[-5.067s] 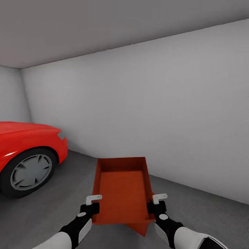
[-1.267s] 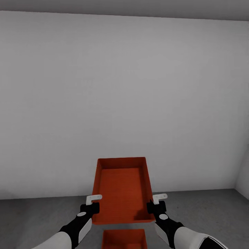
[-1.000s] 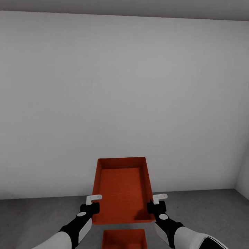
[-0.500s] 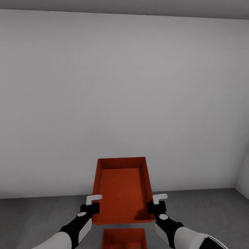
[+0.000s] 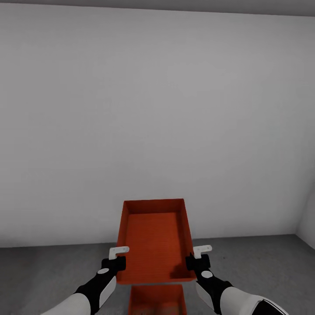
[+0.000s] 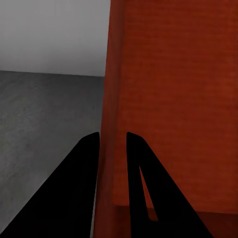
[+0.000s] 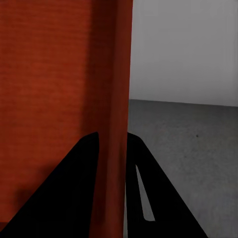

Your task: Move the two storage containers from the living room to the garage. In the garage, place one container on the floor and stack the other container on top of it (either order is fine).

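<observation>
Nearest the robot, at the lower edge of the head view, a second storage container sits on the dark grey floor. Its orange-red interior shows nothing inside; the near end is cut off by the frame.

Above it, the held storage container is carried level between both arms, its long axis pointing away from the robot. Interior is bare: ribbed flat base, plain walls, no contents visible.

The left gripper pinches the left side wall near the near corner; in the left wrist view its two dark fingers straddle that wall, one inside, one outside. The right gripper pinches the right side wall likewise; the right wrist view shows its fingers closed either side of the wall.

Beyond the held container, rough grey floor runs to a plain pale grey wall. A corner with a side wall shows at far right.
</observation>
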